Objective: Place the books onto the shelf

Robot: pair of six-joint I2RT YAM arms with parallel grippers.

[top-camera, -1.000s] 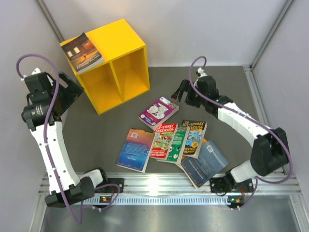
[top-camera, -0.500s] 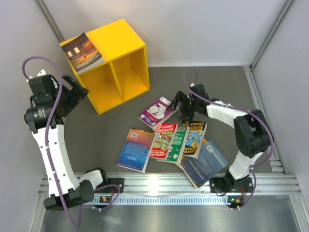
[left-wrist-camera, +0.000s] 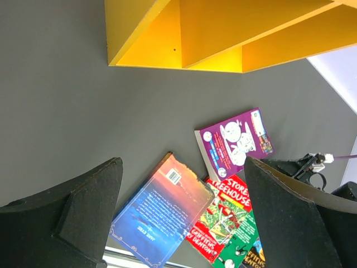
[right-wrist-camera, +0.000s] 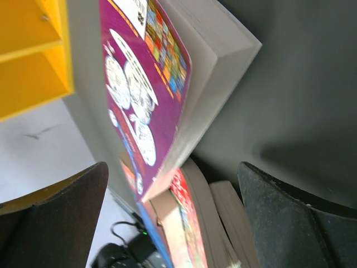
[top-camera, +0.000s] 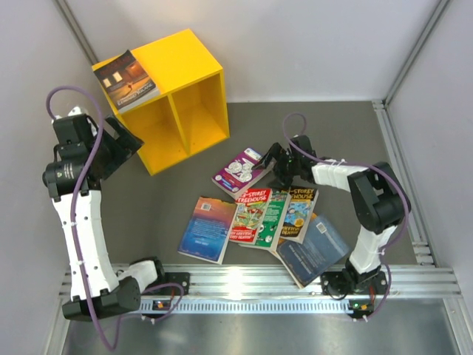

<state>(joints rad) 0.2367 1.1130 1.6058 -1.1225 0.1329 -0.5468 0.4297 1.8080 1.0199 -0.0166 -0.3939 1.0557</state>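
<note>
Already spread wide, the right gripper straddles the purple book's right edge; closing low could snag the red Treehouse book beneath.

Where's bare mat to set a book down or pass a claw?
Bare mat between the shelf front and the blue-orange book; more behind the right claw toward the back wall. Both shelf compartments look empty. Crowded: the overlapping books at centre, purple book at their far edge.
</note>
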